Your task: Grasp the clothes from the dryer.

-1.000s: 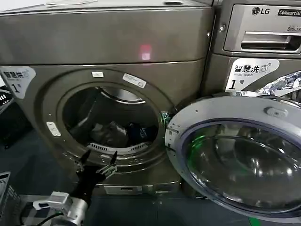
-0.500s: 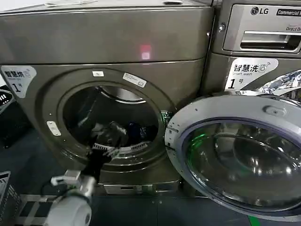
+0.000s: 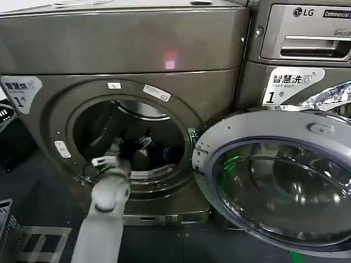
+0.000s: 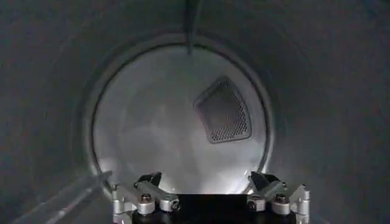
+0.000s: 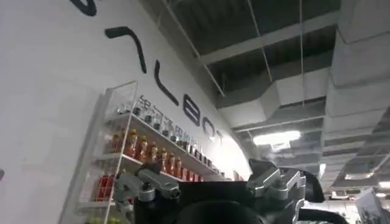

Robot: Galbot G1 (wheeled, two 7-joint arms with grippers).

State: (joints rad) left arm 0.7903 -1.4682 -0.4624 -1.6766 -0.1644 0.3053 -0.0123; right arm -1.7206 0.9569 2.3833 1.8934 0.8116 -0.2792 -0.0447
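The left pincer (image 3: 133, 147) is inside the dryer (image 3: 126, 66) porthole, fingers apart, just above the clothes (image 3: 147, 159) lying at the drum's lower front. The right pincer (image 5: 213, 189) points up toward a ceiling, fingers apart.

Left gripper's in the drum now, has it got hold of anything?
Nothing held: the left gripper is open above the clothes inside the dryer.

The dryer (image 3: 137, 49) has a bronze-grey metal body with a white label (image 3: 21, 89) at its far left, printed with dark characters and a "1". On its panel there is a small pink-red light (image 3: 170, 60). The clothes (image 3: 145, 159) in the drum look grey and dark navy. The open door (image 3: 274, 175) at right has a pale grey ring around dark glass with green reflections.
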